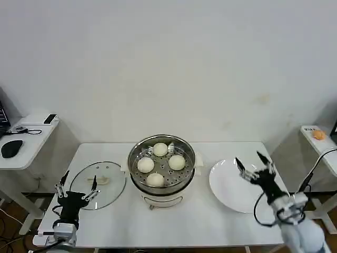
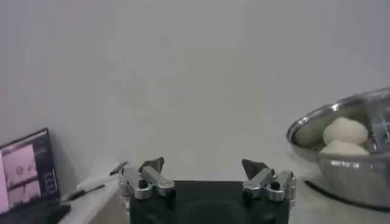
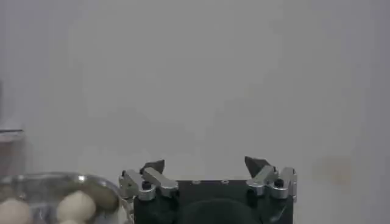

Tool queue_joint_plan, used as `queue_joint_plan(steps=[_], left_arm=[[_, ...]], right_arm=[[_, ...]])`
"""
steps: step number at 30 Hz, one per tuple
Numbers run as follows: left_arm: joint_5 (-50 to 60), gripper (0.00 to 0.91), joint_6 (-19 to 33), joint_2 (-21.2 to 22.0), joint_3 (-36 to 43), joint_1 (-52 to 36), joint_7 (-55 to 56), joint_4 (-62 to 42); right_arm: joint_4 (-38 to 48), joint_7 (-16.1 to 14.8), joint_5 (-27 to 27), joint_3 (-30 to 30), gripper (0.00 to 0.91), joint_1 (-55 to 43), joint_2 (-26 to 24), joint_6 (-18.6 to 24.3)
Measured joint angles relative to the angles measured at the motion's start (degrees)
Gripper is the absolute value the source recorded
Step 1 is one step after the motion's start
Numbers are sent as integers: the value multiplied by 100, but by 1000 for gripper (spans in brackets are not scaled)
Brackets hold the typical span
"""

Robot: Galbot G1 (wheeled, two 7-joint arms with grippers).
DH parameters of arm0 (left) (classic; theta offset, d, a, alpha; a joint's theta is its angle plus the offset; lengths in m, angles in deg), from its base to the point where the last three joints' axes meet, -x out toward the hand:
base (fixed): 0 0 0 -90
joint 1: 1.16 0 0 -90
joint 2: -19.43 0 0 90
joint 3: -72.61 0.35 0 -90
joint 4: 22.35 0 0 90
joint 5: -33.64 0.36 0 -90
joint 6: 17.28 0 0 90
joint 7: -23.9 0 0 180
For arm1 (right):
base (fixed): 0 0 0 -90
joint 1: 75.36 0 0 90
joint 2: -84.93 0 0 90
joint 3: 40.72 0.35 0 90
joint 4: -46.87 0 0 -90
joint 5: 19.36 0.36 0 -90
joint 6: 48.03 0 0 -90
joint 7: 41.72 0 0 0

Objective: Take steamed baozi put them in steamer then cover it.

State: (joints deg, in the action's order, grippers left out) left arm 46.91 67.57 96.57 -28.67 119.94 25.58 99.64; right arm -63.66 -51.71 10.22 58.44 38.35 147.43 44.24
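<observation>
The steamer stands uncovered at the table's centre, with 4 baozi on its perforated tray at 12, 3, 6 and 9 o'clock. At the steamer's 9 o'clock the glass lid lies flat on the table; at its 3 o'clock sits a bare white plate. The left gripper hangs over the lid's near edge, jaws spread wide and holding nothing. The right gripper hovers above the plate, jaws also wide and holding nothing. An orange object rests on a side table at far right.
</observation>
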Motion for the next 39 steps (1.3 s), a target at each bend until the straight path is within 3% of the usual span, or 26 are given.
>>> queue_joint_plan(steps=[10,19,27,39], left_arm=[[2140,907,241,-315,-39,-86,366,-610],[3791,907,397,-831,229,-429,507,-1410],[4547,907,361,-1232,517,-884,274,-2103],[4944,907,360,-1335,837,-1431,24,-2836]], right_arm=[[4,236,-473,195,907,440,818,268],[-25,369,-952,130,907,509,1199,463],[-88,460,-1298,111,907,574,1382,610],[-138,590,-1537,66,907,615,1501,635]])
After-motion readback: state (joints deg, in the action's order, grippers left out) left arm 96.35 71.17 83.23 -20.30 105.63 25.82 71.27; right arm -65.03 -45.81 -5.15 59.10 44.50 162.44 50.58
